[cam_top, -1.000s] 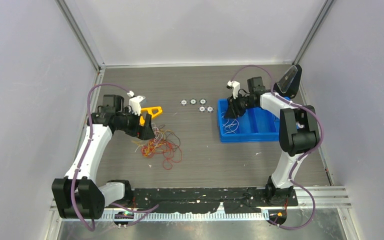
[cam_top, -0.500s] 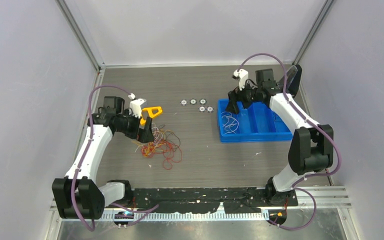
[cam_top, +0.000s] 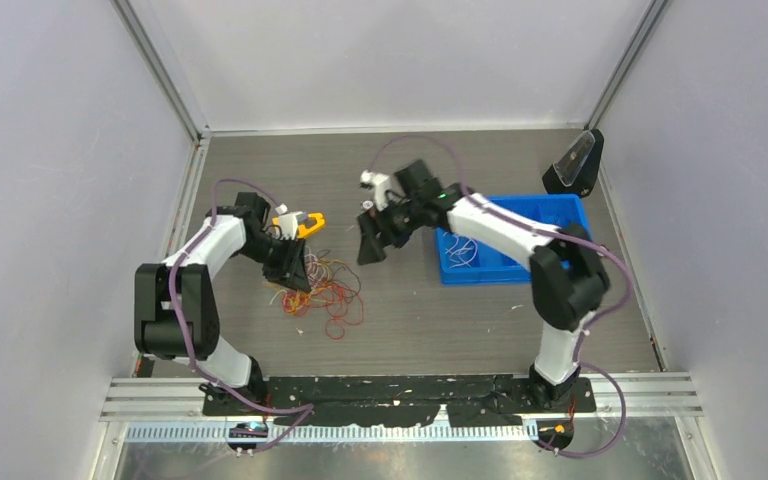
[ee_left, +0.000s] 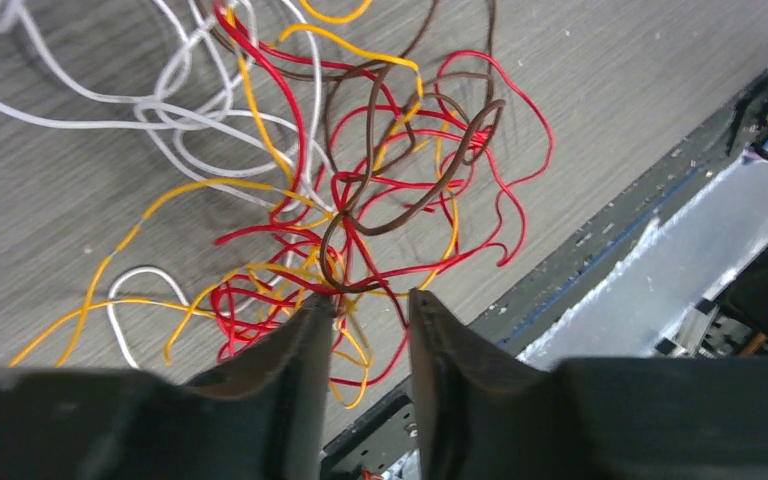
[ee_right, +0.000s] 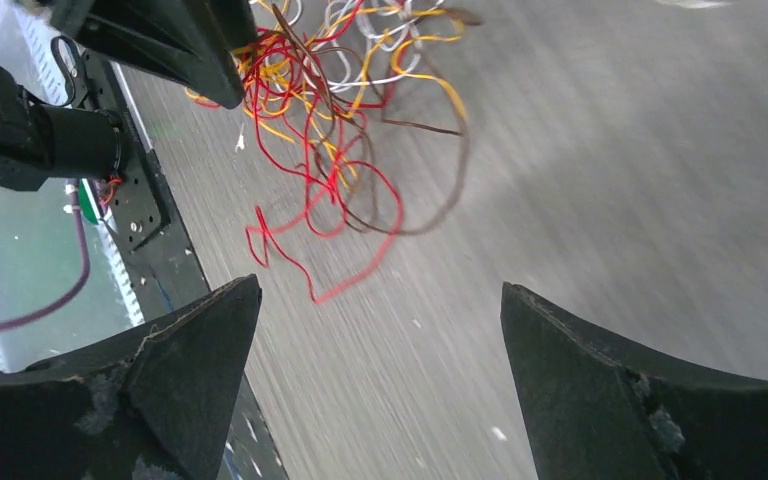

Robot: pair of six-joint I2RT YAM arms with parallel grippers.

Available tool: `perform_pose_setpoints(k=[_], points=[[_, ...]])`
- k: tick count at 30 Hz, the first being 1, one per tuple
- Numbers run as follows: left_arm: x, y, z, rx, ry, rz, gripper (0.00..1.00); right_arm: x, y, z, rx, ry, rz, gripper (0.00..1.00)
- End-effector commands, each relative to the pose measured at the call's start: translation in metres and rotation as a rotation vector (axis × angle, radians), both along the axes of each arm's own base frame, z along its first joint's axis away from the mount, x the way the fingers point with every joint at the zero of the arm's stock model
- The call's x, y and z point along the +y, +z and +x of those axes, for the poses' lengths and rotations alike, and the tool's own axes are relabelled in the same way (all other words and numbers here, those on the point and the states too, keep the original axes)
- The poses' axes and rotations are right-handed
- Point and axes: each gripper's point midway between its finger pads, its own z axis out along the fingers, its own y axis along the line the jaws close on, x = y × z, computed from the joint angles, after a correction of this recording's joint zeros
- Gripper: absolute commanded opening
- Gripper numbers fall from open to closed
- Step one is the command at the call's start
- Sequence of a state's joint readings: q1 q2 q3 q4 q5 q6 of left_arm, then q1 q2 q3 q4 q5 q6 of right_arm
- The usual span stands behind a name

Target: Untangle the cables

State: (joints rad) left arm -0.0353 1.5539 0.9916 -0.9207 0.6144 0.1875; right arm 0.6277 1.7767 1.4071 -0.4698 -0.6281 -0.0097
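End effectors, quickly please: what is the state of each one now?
Left end effector: narrowed but not shut, tips at the cables; whether it grips a strand cannot be told.
Right end effector: wide open, holding nothing.

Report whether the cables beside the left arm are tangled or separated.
Tangled. The cables lie in one clump: red, orange, white and brown strands loop through and cross one another.

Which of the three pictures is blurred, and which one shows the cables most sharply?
Right wrist view: the table is streaked by blur and the cables look soft. Left wrist view: the cables are sharp, every strand distinct. Top external view: even light, no glare, strands very small.
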Motion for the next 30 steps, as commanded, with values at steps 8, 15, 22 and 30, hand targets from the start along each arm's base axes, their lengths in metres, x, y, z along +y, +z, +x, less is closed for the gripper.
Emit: perform_pose_setpoints(k=[8,15,22,30], points=[[-0.014,0.056,-0.003,-0.127,-0.003,-0.150,0.00,0.124,-0.083,-0.016,-0.004,-0.033,-0.032,0.69],[0.031,0.196,0.011,-0.621,0.048,0.038,0.00,0.084,-0.100,-0.009,-0.065,-0.083,-0.189,0.06],[0.069,0.371,0.014,-1.155,0.295,0.100,0.00,0.027,-0.108,-0.026,-0.038,-0.080,-0.317,0.05],[0.058,0.507,-0.007,-1.488,0.453,-0.126,0.00,-0.011,-0.130,-0.039,-0.008,-0.056,-0.428,0.12]])
